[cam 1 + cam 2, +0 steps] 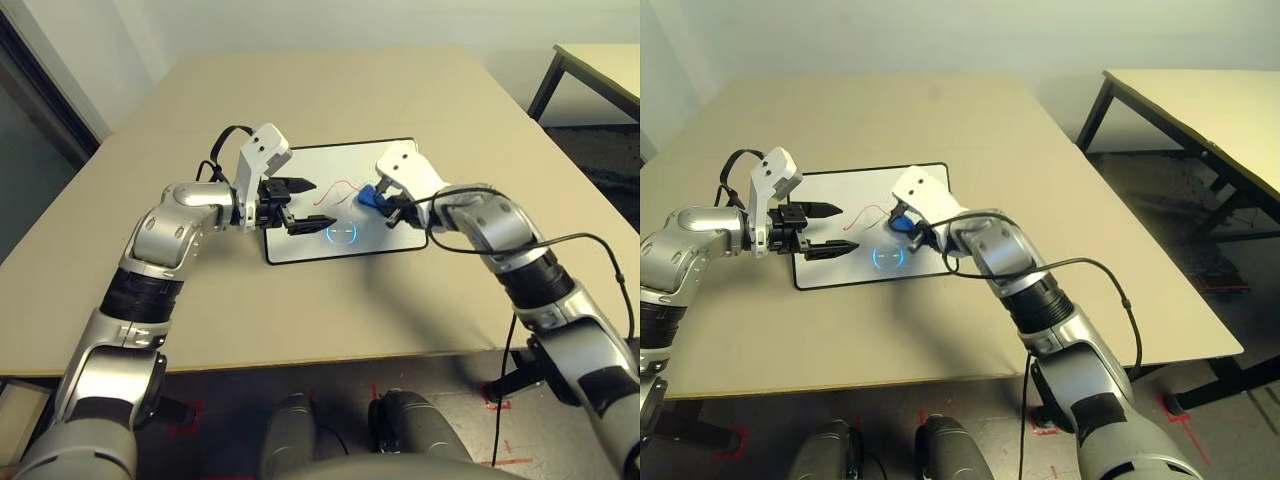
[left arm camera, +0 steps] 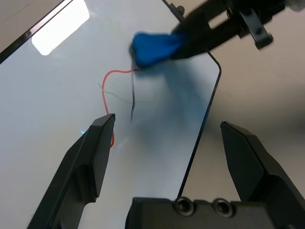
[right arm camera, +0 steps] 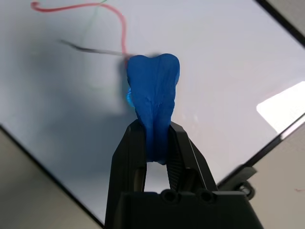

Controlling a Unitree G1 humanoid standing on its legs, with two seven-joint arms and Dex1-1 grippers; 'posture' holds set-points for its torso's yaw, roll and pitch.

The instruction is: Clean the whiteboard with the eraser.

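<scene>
Between the right gripper's [image 3: 155, 143] closed fingers sits the eraser [image 3: 153, 90], its tip above the whiteboard [image 1: 300, 245] beside the red squiggle [image 3: 114, 19]. Marks remain beyond it, so wiping looks barely begun. Opposite, the left gripper [image 2: 167, 143] hangs wide open, empty.

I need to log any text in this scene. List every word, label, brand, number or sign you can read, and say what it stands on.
None: no readable word, label, brand or number.
The whiteboard bears only hand-drawn squiggles, red, dark and faint green, plus a bluish ring of reflected light; none forms a letter.
The eraser, pinched in the right gripper, is plain blue.
The left gripper has no marking.
</scene>
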